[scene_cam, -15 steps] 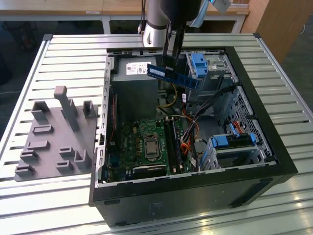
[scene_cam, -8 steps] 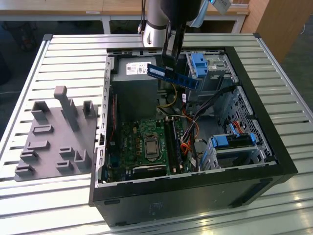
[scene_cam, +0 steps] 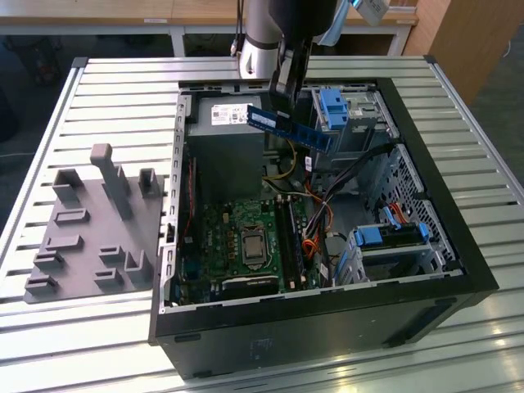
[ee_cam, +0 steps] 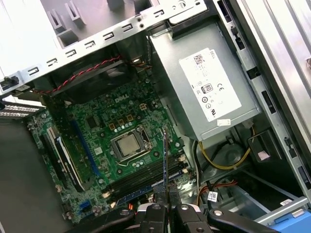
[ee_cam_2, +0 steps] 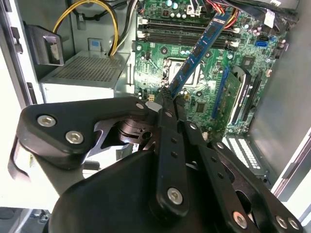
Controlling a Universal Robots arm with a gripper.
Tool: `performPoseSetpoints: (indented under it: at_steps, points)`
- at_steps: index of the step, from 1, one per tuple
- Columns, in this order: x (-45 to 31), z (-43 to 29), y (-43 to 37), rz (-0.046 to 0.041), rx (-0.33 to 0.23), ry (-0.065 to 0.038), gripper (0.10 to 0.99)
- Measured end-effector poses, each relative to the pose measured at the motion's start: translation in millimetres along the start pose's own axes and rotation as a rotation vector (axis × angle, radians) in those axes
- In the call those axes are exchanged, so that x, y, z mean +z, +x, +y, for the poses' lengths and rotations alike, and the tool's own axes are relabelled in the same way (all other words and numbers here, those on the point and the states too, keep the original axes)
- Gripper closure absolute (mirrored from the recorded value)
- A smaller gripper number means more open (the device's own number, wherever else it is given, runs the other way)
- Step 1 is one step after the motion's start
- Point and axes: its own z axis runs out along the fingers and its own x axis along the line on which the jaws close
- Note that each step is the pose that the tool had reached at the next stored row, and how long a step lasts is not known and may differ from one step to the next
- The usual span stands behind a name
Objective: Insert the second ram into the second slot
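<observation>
My gripper (scene_cam: pixel 284 97) is shut on the second ram (scene_cam: pixel 291 128), a long dark-blue stick with black chips, held near its middle above the open computer case (scene_cam: pixel 327 323). In the second wrist view the second ram (ee_cam_2: pixel 199 48) slants away from the gripper (ee_cam_2: pixel 167 98) over the green motherboard (ee_cam_2: pixel 160 63). In the first wrist view the second ram (ee_cam: pixel 165 162) shows edge-on, rising from the gripper (ee_cam: pixel 168 208). The row of long memory slots (scene_cam: pixel 292 239) (ee_cam_2: pixel 187 30) (ee_cam: pixel 146 178) lies on the board well below the stick. Which one is the second slot I cannot tell.
A grey power supply (scene_cam: pixel 225 139) (ee_cam: pixel 209 87) fills the case corner near the gripper. Bright blue drive-bay clips (scene_cam: pixel 336 106) (scene_cam: pixel 393 233) and loose cables (scene_cam: pixel 315 225) sit on the exterior view's right. A grey fixture plate (scene_cam: pixel 90 233) lies left of the case on the slatted table (scene_cam: pixel 123 106).
</observation>
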Motion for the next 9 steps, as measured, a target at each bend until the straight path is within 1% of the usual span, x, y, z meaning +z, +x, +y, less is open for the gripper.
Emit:
performPoseSetpoints:
  at_steps: [5, 9]
  points:
    - [0.2, 0.0, 0.0, -0.0012, 0.047, 0.001, 0.949]
    - [0.1, 0.0, 0.0, -0.0019, 0.070, 0.001, 0.949]
